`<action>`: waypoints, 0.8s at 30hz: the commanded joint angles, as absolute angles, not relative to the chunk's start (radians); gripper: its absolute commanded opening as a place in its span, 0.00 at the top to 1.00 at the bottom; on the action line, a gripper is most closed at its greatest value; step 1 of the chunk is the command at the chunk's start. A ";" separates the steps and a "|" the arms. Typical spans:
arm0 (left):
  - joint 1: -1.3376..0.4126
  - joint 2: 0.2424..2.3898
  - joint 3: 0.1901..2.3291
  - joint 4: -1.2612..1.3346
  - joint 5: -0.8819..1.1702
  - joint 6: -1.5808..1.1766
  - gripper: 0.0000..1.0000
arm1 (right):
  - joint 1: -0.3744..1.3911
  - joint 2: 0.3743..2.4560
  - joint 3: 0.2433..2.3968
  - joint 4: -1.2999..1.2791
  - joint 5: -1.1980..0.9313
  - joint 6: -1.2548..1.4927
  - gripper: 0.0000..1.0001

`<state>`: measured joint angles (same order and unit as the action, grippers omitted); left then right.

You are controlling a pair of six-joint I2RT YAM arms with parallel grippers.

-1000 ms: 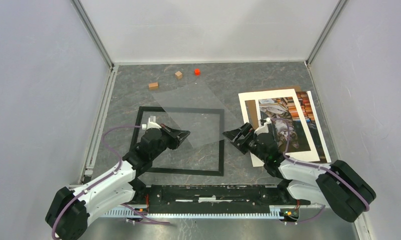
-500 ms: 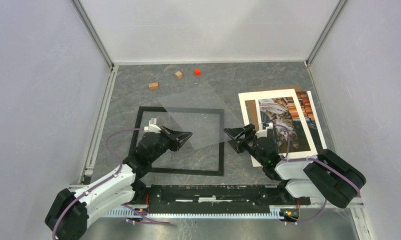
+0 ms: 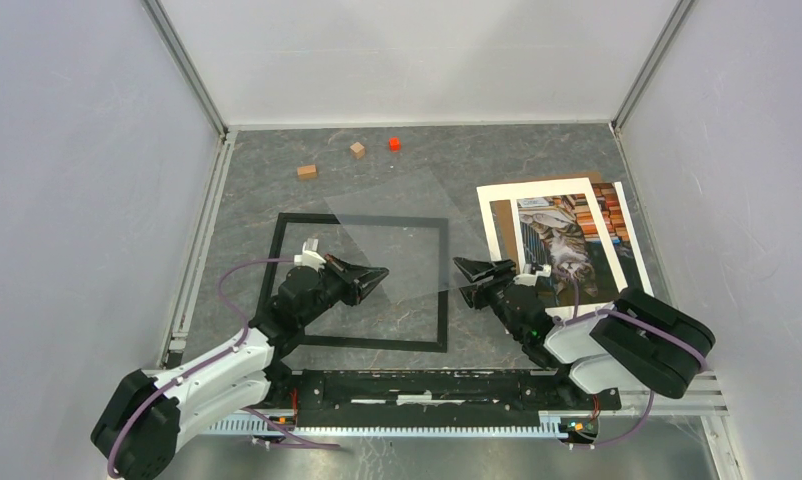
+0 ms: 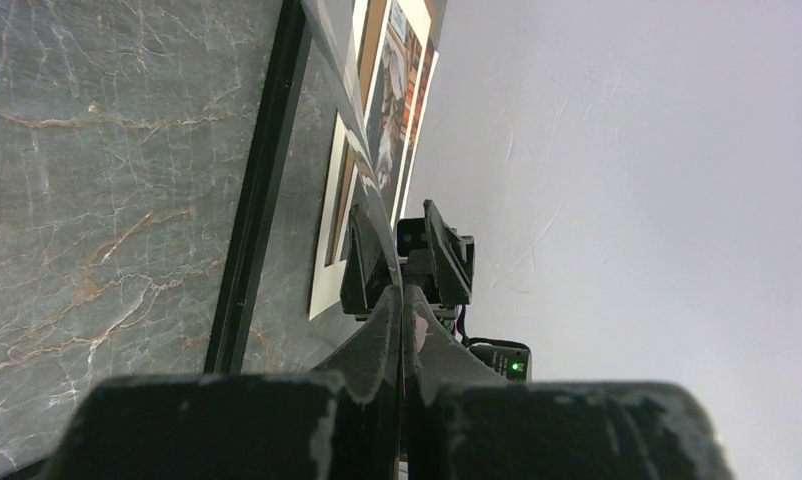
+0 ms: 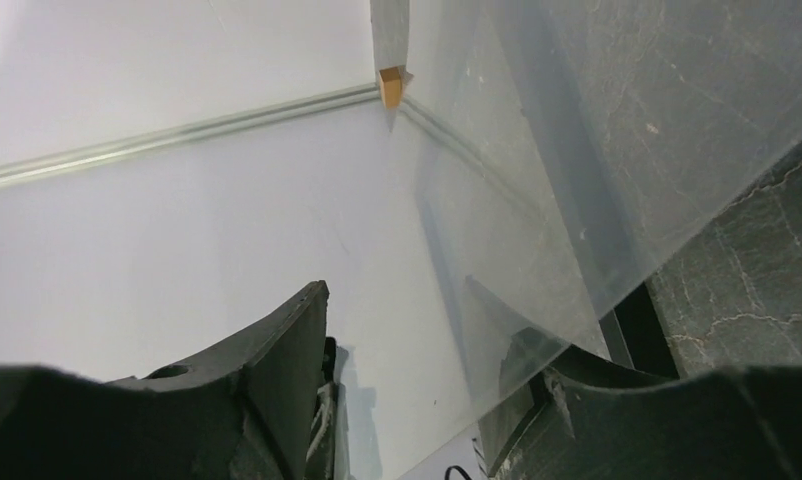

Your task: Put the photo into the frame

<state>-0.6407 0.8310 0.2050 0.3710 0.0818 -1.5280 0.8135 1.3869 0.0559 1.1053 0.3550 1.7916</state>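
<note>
Clear pane (image 3: 377, 215) tight in left tool (image 3: 382, 272), right tool (image 3: 460, 280) apart around its edge.

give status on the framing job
Left gripper shut on clear sheet. Right gripper open around its corner. Photo outside frame, sheet above frame.

Tan block (image 3: 307, 171); tan cube (image 3: 357, 150); red cube (image 3: 394, 143)

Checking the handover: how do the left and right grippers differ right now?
The left gripper has fingers shut on the clear sheet; the right gripper has fingers apart, the sheet's corner between them. The left gripper hangs inside the frame's outline, the right gripper just outside it. Both face each other.
</note>
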 commanded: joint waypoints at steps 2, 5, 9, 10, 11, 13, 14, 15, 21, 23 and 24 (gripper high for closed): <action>-0.642 0.817 0.192 0.425 0.117 -1.569 0.97 | 0.830 1.378 0.084 1.043 0.478 1.859 0.46; -0.642 0.805 0.191 0.405 0.124 -1.564 0.93 | 0.830 1.353 0.097 0.949 0.507 1.884 0.54; -0.640 0.791 0.186 0.403 0.153 -1.542 0.60 | 0.829 1.355 0.088 0.951 0.538 1.916 0.70; -0.640 0.784 0.184 0.396 0.162 -1.536 0.46 | 0.828 1.359 0.085 0.954 0.539 1.919 0.74; -0.640 0.768 0.183 0.380 0.170 -1.530 0.32 | 0.828 1.358 0.081 0.958 0.540 1.915 0.79; -0.638 0.725 0.193 0.318 0.182 -1.501 0.11 | 0.828 1.349 0.065 0.982 0.537 1.880 0.86; -0.638 0.695 0.206 0.261 0.184 -1.476 0.02 | 0.825 1.340 0.052 0.998 0.537 1.836 0.87; -0.637 0.667 0.234 0.198 0.188 -1.430 0.00 | 0.822 1.320 0.045 1.005 0.531 1.785 0.87; -0.639 0.567 0.439 -0.269 0.186 -1.100 0.00 | 0.722 1.160 0.134 0.775 0.346 1.252 0.92; -0.639 0.557 0.484 -0.330 0.219 -1.018 0.00 | 0.692 1.116 0.200 0.655 0.282 1.065 0.92; -0.638 0.560 0.510 -0.350 0.249 -0.966 0.00 | 0.680 1.101 0.230 0.616 0.247 0.976 0.93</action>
<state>-0.6407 0.5774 0.4061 -0.1322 0.1738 -1.2373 0.7227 1.1671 0.1097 0.7994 0.3824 1.4208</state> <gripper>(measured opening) 0.996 0.080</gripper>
